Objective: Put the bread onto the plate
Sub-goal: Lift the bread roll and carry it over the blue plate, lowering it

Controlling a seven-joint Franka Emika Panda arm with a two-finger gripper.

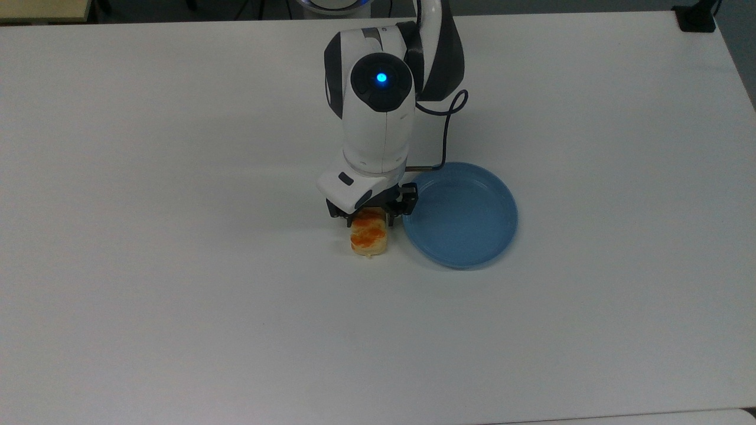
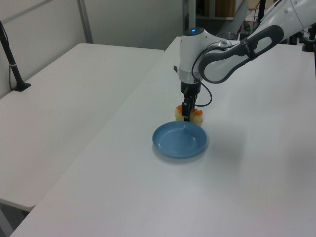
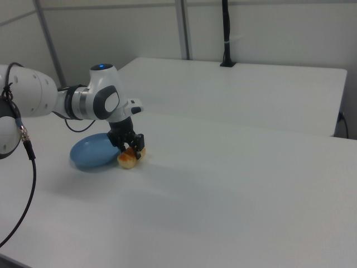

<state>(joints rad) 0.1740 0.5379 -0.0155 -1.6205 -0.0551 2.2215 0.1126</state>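
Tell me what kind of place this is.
Probably a robotics lab: a Franka arm works over plain white tables, a camera pole stands on the neighbouring one, beside partition walls.

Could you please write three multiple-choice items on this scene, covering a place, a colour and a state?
1. In the top view, the small oblong pale-tan bread roll lies
A. on the plate
B. left of the plate
C. right of the plate

2. The round shallow plastic plate is
A. blue
B. red
C. green

3. The plate holds
A. the bread
B. a cup
C. nothing

Answers:
1 B: the bread rests on the white table beside the plate's left rim.
2 A: it looks blue in all views.
3 C: its inside is bare, and the gripper is down at the bread.
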